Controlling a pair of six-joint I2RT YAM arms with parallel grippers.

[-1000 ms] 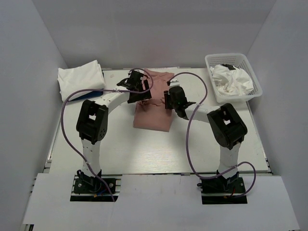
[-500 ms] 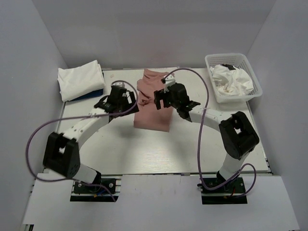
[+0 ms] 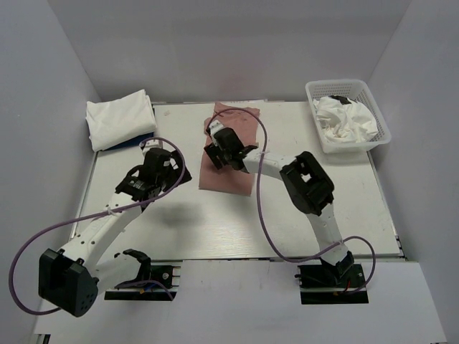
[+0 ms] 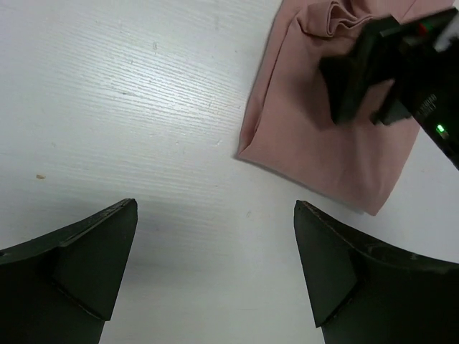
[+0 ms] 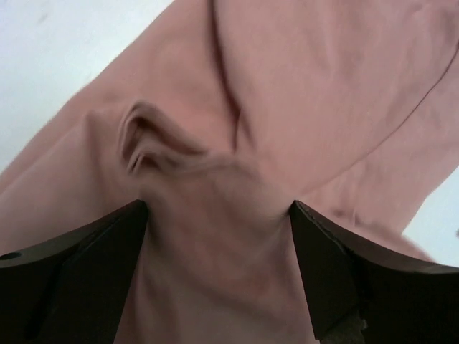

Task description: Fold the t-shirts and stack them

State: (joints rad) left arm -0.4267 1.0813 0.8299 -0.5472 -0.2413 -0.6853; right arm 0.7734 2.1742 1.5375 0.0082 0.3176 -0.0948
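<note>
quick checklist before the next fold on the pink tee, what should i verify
1. right gripper open: ok, jaws spread over the pink t-shirt.
2. shirt flat under it: not ok, a bunched ridge sits between its fingers.
3. those fingers touching cloth: cannot tell.
4. left gripper open and off the shirt: ok, over bare table.
5. stack spot ready: ok, folded white t-shirt lies at the far left corner.

The left gripper (image 4: 215,208) hangs with its fingers spread wide over the bare white table (image 4: 129,93). Just beyond them lies the folded pink tee (image 4: 323,143), rumpled at its far end, where the right gripper (image 4: 366,72) sits over it.
</note>
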